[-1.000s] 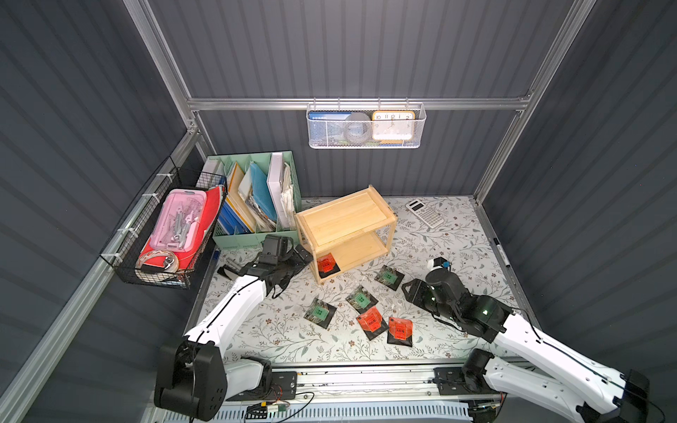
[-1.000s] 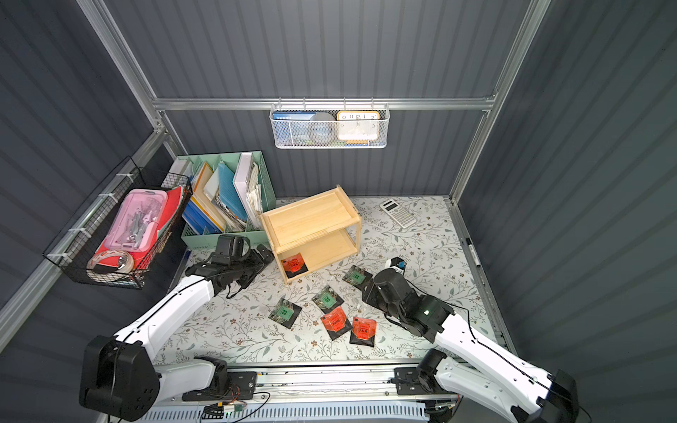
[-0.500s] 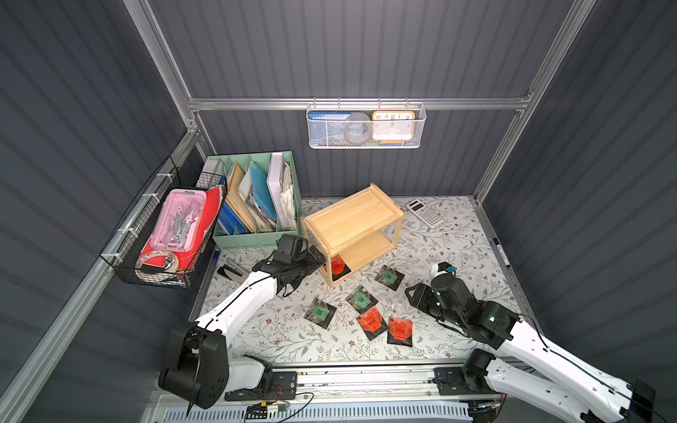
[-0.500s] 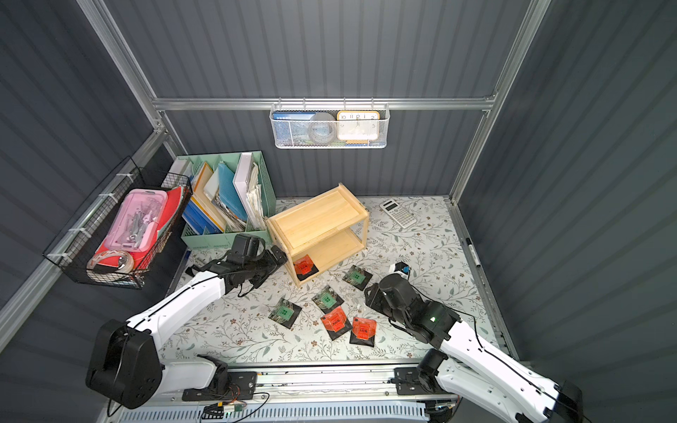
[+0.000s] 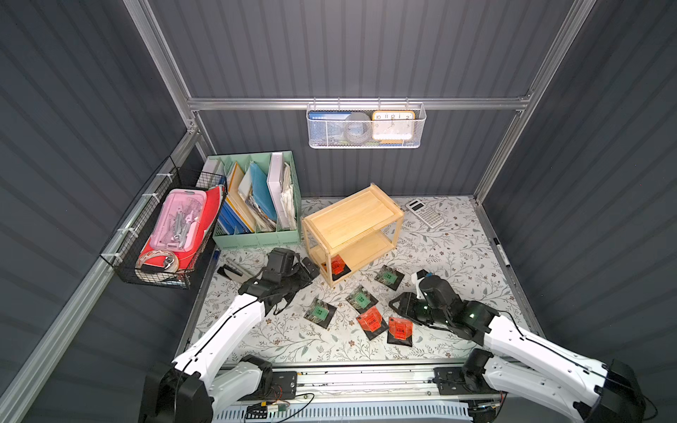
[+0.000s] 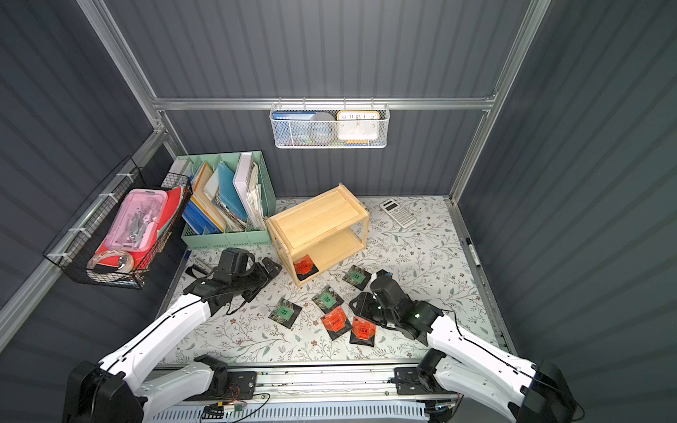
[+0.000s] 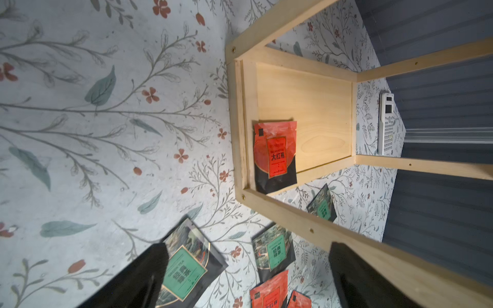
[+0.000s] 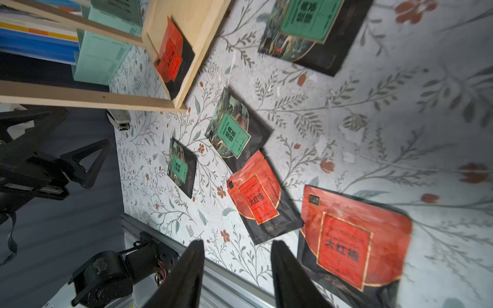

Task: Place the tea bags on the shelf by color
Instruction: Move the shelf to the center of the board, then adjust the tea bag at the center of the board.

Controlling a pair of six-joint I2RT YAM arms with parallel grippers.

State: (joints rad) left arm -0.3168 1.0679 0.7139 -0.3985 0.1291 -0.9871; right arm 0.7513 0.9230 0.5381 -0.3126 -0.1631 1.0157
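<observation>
The right pincer (image 8: 237, 244) hangs half-open, empty, low over the bench (image 5: 450, 256); the nearest orange-red tea bag (image 8: 346, 240) lies flat just beside its tips. The left pincer (image 7: 246, 253), wide and empty, sits farther off by the wooden shelf (image 5: 351, 216), whose lower tier holds one orange-red bag (image 5: 337, 264).

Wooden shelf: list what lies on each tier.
Top tier: nothing. Lower tier: one red tea bag at a front corner. The top tier covers the lower tier's back in both top views; the left wrist view shows it bare.
</observation>
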